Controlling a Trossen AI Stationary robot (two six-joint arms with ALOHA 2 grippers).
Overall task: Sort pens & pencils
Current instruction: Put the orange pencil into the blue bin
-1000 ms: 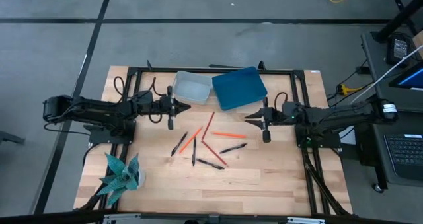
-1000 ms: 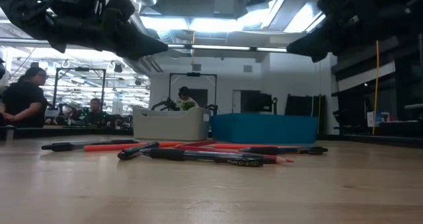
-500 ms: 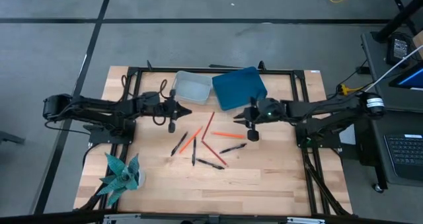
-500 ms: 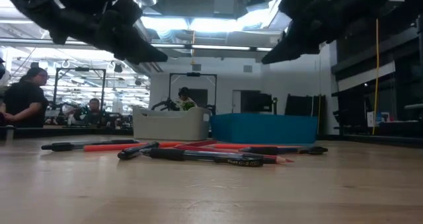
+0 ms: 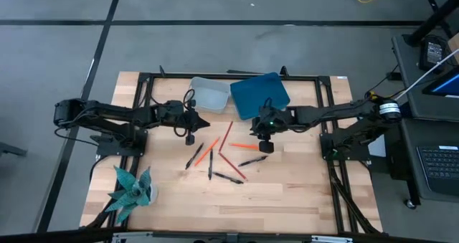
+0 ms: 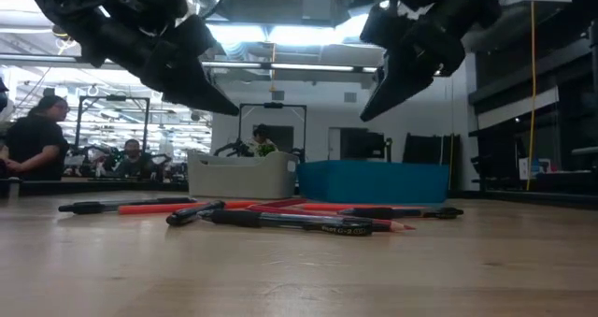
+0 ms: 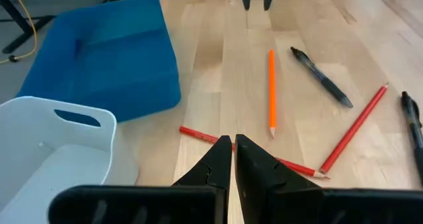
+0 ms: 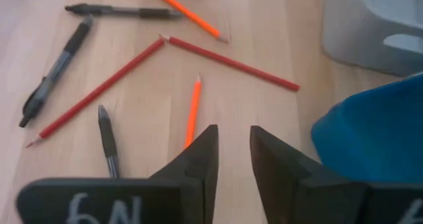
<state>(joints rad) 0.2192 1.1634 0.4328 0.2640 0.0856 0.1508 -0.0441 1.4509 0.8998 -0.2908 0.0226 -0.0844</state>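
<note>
Wooden table [image 5: 287, 193] seen from above | pens [image 5: 253, 160] and pencils [image 5: 225, 136] lie scattered at its middle, none in the white bin [image 5: 209, 95] or blue bin [image 5: 259, 94] | left gripper [image 5: 199, 122] hovers beside the pile, fingers together, empty | right gripper [image 5: 252, 133] above the orange pencil [image 8: 192, 112], fingers slightly apart, empty

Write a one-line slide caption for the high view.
Both arms reach inward over scattered pens and pencils near two bins.

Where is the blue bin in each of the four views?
High: blue bin at the table's far edge, middle.
Low: behind the pens, right of centre.
Left wrist: in view, beside the pencils.
Right wrist: partly in view, cut off at the edge.
Landmark: the white bin beside it, in all four.
</note>
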